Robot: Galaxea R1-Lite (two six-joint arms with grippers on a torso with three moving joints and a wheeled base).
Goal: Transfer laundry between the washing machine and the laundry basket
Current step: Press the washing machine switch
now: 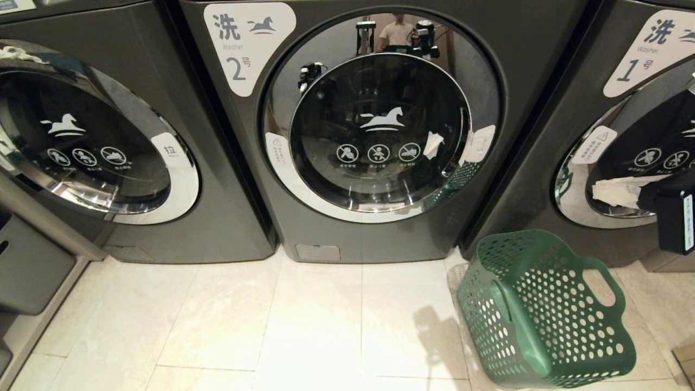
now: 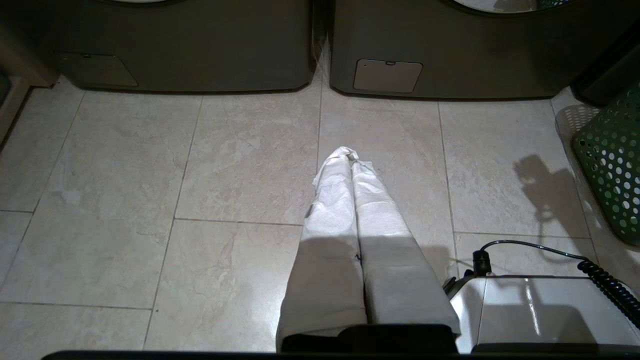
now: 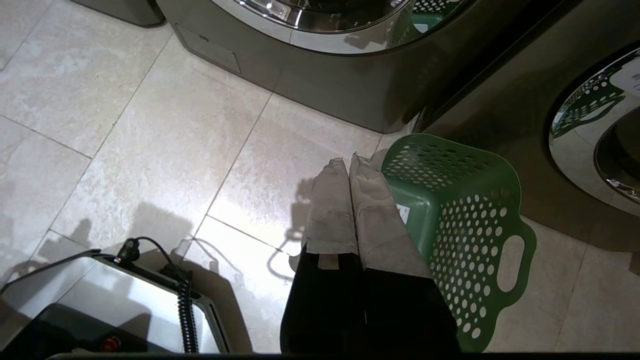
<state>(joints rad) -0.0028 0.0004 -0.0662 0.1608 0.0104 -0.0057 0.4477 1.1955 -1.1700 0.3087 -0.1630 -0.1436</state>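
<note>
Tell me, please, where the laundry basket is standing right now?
In the head view the green laundry basket stands on the tiled floor at lower right, tilted, before the gap between washing machine 2 and machine 1.

Dark door glass hides washing machine (image 1: 380,130) drum.

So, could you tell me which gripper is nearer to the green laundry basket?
Right. The right gripper hangs shut beside the laundry basket, by its near rim. The left gripper, also shut, hangs over bare floor tiles, well apart from it.

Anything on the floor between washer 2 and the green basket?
No: only bare tile floor separates the washing machine from the laundry basket, per the head view.
</note>
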